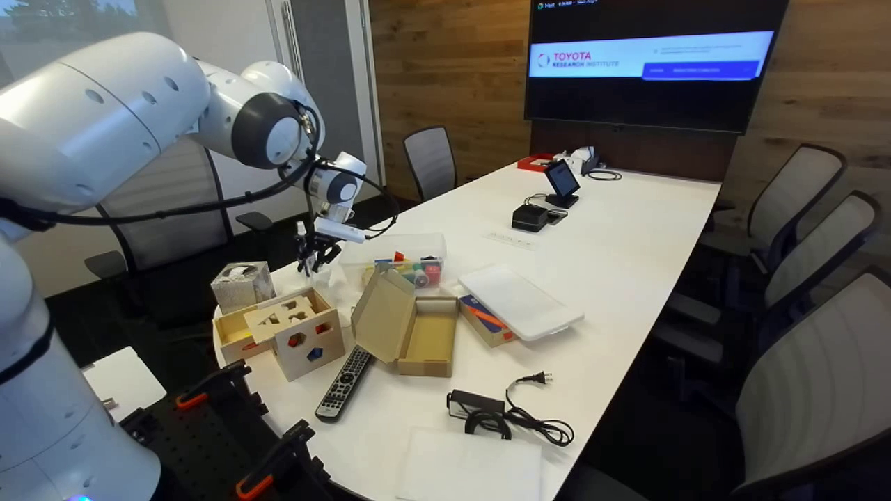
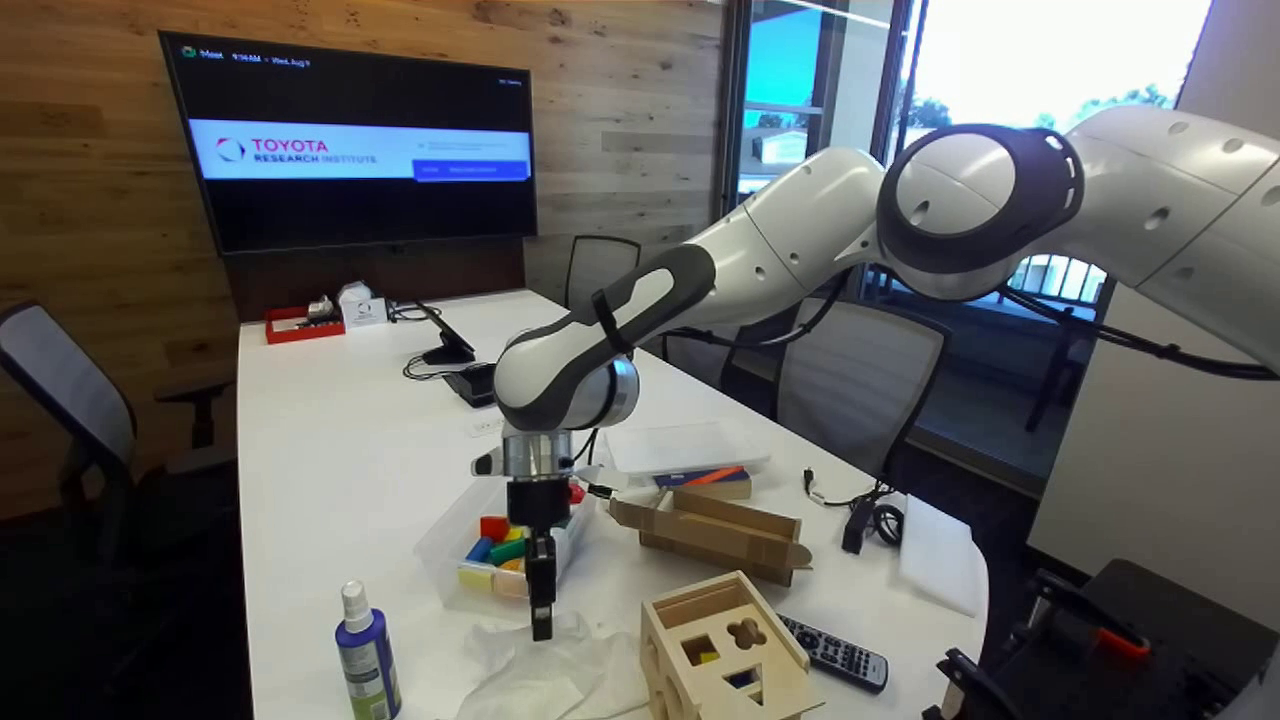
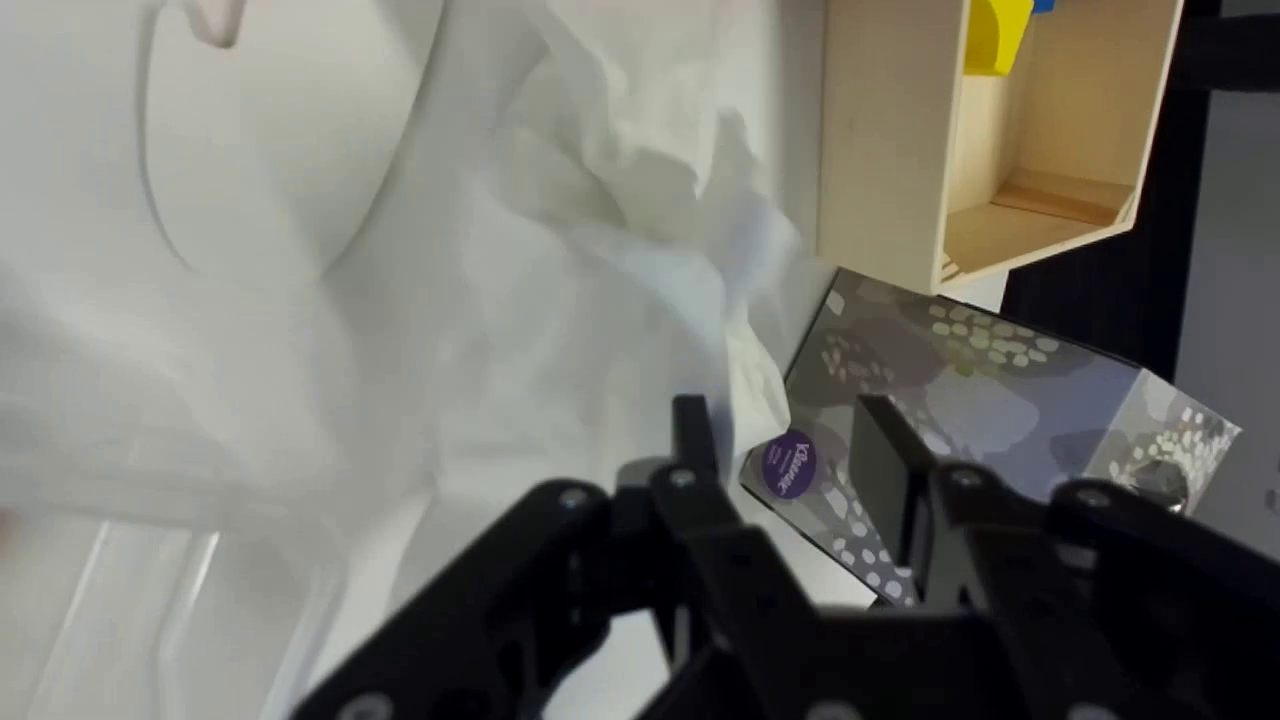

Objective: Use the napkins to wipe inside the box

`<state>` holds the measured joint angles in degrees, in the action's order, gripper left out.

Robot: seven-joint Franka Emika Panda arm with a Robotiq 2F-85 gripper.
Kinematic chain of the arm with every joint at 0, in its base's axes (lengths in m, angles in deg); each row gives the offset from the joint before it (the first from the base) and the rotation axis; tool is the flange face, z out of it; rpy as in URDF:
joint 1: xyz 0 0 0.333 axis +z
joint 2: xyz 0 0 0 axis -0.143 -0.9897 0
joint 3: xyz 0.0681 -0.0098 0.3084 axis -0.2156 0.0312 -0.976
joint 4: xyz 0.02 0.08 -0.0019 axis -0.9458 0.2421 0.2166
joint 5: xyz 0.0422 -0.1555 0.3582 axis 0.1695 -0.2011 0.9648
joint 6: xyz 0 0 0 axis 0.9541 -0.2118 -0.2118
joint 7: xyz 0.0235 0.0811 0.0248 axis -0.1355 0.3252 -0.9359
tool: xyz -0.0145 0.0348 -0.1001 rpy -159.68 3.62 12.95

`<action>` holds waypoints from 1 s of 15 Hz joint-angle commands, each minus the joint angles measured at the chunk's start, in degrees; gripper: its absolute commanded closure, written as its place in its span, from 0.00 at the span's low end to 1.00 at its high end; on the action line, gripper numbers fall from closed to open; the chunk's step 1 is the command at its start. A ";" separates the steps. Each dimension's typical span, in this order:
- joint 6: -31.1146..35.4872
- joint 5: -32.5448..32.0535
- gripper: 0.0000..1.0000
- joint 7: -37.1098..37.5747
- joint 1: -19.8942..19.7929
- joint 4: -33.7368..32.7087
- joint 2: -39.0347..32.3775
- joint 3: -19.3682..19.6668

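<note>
There sat the cardboard box [image 1: 426, 344], at four o'clock from the tool [image 1: 313, 264] in an exterior view, its long axis running near twelve to six, its lid [image 1: 383, 313] leaning out toward ten! The tool hung over the crumpled white napkins [image 2: 560, 675], fingers [image 3: 880, 450] spread apart. Beneath it all the white table [image 1: 612, 236] stretched toward one, mesh chairs [image 1: 800, 184] along both sides, a lit screen [image 1: 647, 97] on the wooden wall [image 1: 459, 69].
</note>
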<state>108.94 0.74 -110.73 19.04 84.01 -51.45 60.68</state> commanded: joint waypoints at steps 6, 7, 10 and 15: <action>-1.20 -0.09 0.00 0.75 1.02 -3.05 2.65 2.40; -0.06 -1.28 0.00 2.49 0.43 -1.99 3.94 2.60; 3.90 -1.30 0.00 7.34 -0.56 0.79 8.69 4.74; 7.43 -2.88 0.00 18.02 -1.33 6.75 18.95 10.31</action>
<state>113.54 -0.92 -98.90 18.17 82.79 -40.80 68.21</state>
